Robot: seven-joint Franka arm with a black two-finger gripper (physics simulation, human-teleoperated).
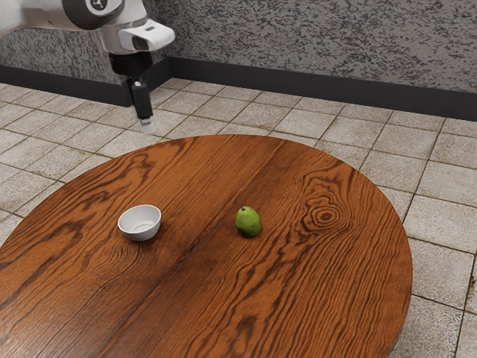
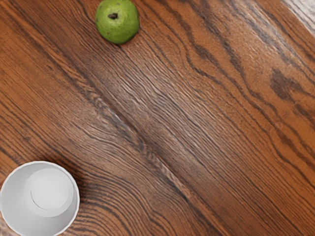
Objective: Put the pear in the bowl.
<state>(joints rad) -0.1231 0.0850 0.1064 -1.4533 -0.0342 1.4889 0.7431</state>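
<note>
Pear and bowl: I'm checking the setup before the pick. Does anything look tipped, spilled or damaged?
Nothing stands out. The pear rests stem end up and looks whole. The bowl sits upright and empty, its rim unbroken. The dark rings on the table look like wood grain, not a spill.

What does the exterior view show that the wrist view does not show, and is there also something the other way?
Exterior view: the robot's arm, the wall, the tiled floor, the table's round edge.
Wrist view: a look from above onto the dark stem end of the pear and into the bowl.
Both: pear and bowl, apart on the grained wood.
</note>
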